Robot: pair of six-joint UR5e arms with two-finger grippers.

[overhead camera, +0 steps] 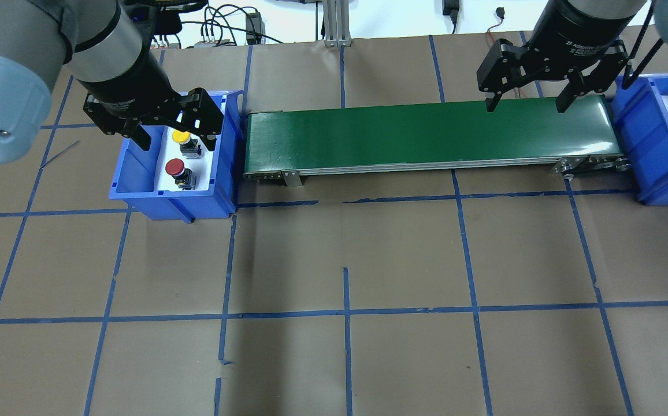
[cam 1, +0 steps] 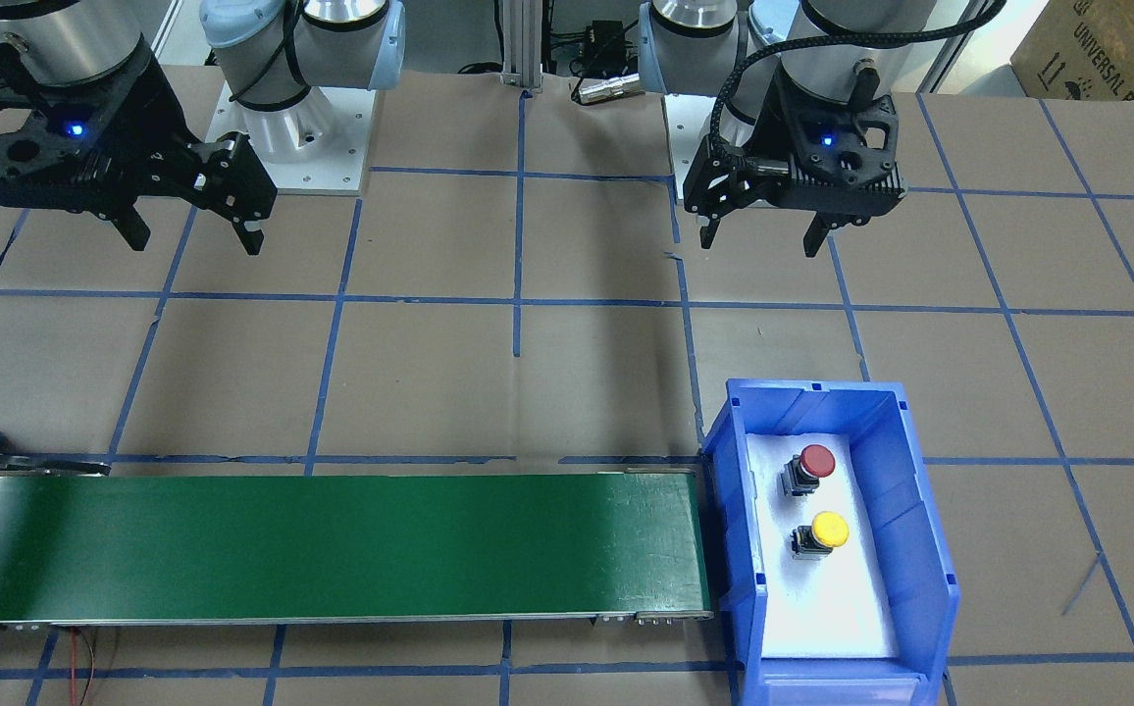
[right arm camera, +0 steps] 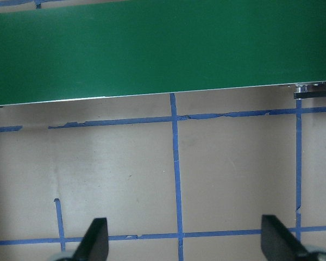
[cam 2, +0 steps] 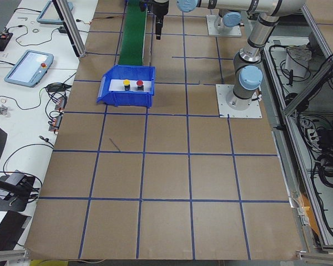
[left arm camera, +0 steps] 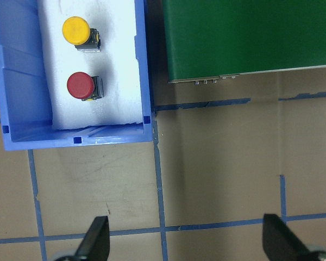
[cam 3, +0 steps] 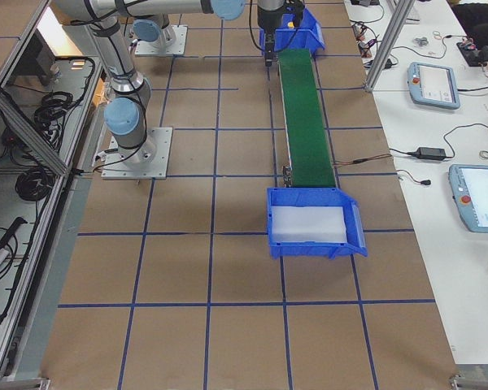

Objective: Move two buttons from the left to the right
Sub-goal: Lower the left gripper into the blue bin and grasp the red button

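Observation:
The red button (cam 1: pixel 815 463) and the yellow button (cam 1: pixel 828 531) stand side by side on white padding in a blue bin (cam 1: pixel 920 510) at the belt's left end. The left wrist view shows the red one (left arm camera: pixel 79 86) and the yellow one (left arm camera: pixel 76 30) at its upper left. My left gripper (cam 1: pixel 759 240) is open and empty, held high over bare table on the robot's side of that bin. My right gripper (cam 1: pixel 196 240) is open and empty, held high on the robot's side of the belt's right end.
A green conveyor belt (overhead camera: pixel 426 136) runs between the buttons' bin and a second blue bin (overhead camera: pixel 652 150) with white padding at the right end. Brown table paper with blue tape lines (overhead camera: pixel 345 312) surrounds them.

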